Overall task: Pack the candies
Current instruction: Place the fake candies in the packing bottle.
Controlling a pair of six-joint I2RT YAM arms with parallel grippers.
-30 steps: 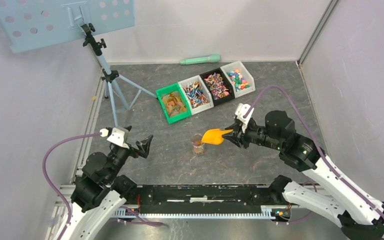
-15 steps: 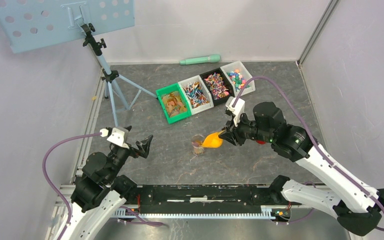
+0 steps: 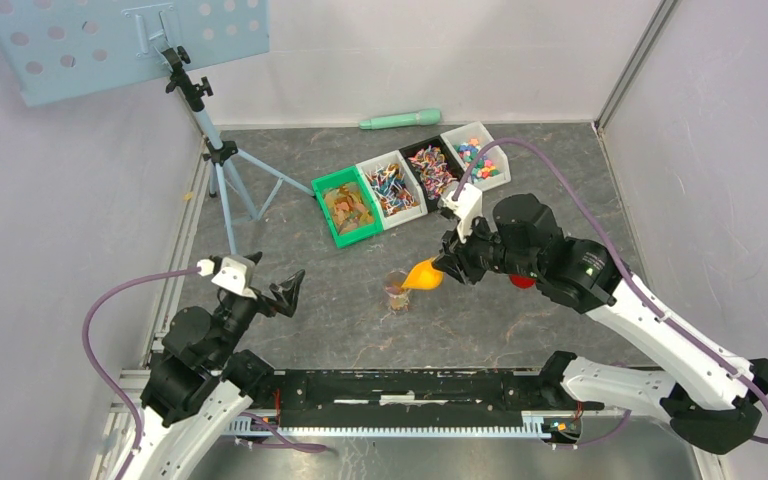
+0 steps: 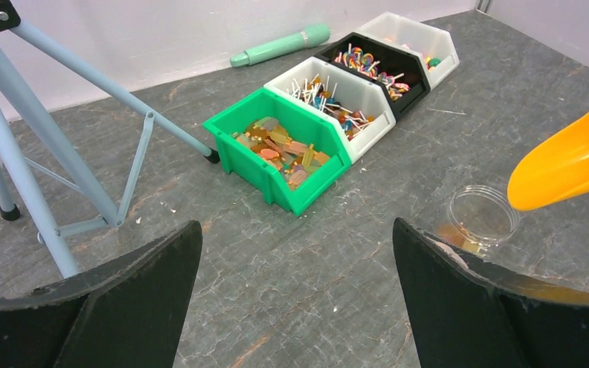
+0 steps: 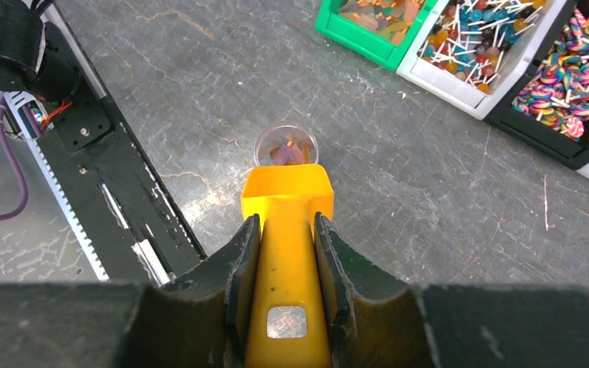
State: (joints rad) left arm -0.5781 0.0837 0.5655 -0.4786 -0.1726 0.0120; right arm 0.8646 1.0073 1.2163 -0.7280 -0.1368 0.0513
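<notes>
Grey, stone-patterned table (image 3: 320, 320) carries everything, with both arm bases at its near edge. Nearest, at the near left, the left gripper (image 4: 295, 238) hangs over bare surface with its jaws spread fully apart, holding and touching nothing.

Toward the middle stands a small clear jar (image 5: 285, 146) with a few sweets already at its bottom. The yellow scoop (image 5: 287, 192) slants down toward it, its lip just beside the rim on the right arm's side. The step looks like pouring a scoopful into the jar. To do it well, the lip should sit squarely over the mouth before the tilt steepens. The tilt itself should be slow, so that sweets slide in rather than skip over the rim. The jar looks light, so the scoop should not nudge it. Whether anything is left in the scoop cannot be told.

The right gripper (image 5: 285, 230) is partly closed, its two fingers clamped on either side of the scoop's handle.

Farther back, most of the candies (image 4: 284, 149) lie in a slanted row: a green bin (image 4: 276, 188), a white bin (image 4: 368, 130), a black bin (image 4: 414, 92) and another white bin (image 4: 443, 61). A mint-green cylinder (image 3: 400, 119) lies along the far edge.
</notes>
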